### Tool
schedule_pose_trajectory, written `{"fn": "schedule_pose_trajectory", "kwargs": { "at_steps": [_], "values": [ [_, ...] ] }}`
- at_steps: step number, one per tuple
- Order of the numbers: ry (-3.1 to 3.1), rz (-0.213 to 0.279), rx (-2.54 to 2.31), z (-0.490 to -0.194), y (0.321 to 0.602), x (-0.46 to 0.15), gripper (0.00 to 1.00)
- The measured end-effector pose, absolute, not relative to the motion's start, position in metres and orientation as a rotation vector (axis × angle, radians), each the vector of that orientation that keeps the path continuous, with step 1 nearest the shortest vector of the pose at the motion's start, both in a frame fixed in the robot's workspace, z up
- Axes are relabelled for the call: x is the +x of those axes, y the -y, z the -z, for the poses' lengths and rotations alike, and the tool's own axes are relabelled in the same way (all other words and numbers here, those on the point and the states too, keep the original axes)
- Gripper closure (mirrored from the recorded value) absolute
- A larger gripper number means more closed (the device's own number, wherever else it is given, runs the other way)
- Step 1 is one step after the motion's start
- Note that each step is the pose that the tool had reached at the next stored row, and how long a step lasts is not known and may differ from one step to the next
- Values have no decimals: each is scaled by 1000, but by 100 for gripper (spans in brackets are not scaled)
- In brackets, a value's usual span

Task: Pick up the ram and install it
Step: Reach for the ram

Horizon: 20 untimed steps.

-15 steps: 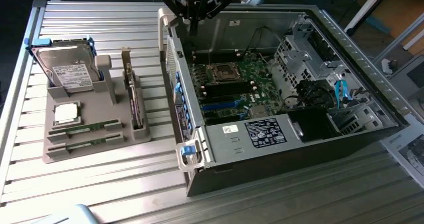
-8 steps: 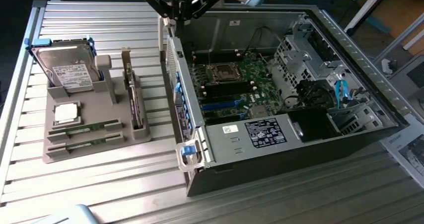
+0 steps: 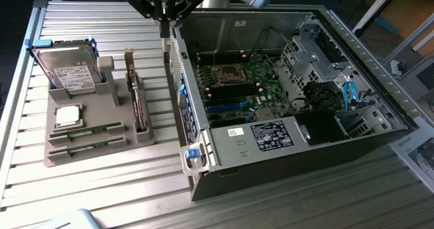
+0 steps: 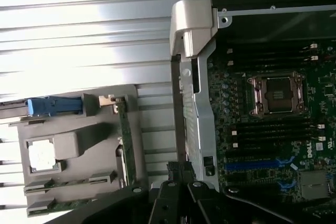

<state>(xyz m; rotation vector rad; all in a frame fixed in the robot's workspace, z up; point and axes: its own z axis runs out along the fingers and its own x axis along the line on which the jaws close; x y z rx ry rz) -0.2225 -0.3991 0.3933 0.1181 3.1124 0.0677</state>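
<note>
The open computer case [image 3: 285, 112] lies beside the grey holder [image 3: 101, 99]. The gripper [image 3: 163, 30] hangs over the case wall, fingers together, apparently empty. It would do best to spread them (early, while high) and meet the ram [image 3: 87, 132], slotted in the holder by the processor chip [image 3: 68, 116], squarely across its thin edge.

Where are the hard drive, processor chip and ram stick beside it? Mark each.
hard drive [image 3: 68, 75], exterior view, on its white label.
processor chip [image 3: 68, 116], exterior view, its silver lid.
ram stick [image 3: 88, 132], exterior view, its green board.
</note>
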Motion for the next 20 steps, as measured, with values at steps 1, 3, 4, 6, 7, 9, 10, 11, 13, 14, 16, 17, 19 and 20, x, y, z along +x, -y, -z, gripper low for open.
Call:
{"fn": "schedule_pose_trajectory", "kwargs": {
  "at_steps": [1, 3, 4, 6, 7, 9, 10, 11, 13, 14, 16, 17, 19, 20],
  "values": [
    [-3112, -68, 118, -393, 399, -226, 90],
    [-3113, -68, 118, -393, 399, -232, 90],
    [-3113, -68, 118, -393, 399, -235, 90],
    [-3112, -68, 118, -393, 399, -241, 90],
    [-3112, -68, 118, -393, 399, -244, 90],
    [-3112, -68, 118, -393, 399, -252, 90],
    [-3113, -68, 118, -393, 399, -257, 90],
    [-3112, -68, 118, -393, 399, -261, 90],
    [-3112, -68, 118, -393, 399, -270, 90],
    [-3112, -68, 118, -393, 399, -274, 90],
    [-3113, -67, 118, -393, 399, -282, 90],
    [-3112, -68, 118, -393, 399, -289, 90],
    [-3112, -68, 118, -393, 399, -297, 90],
    [-3113, -68, 118, -393, 399, -305, 90]
  ]
}}
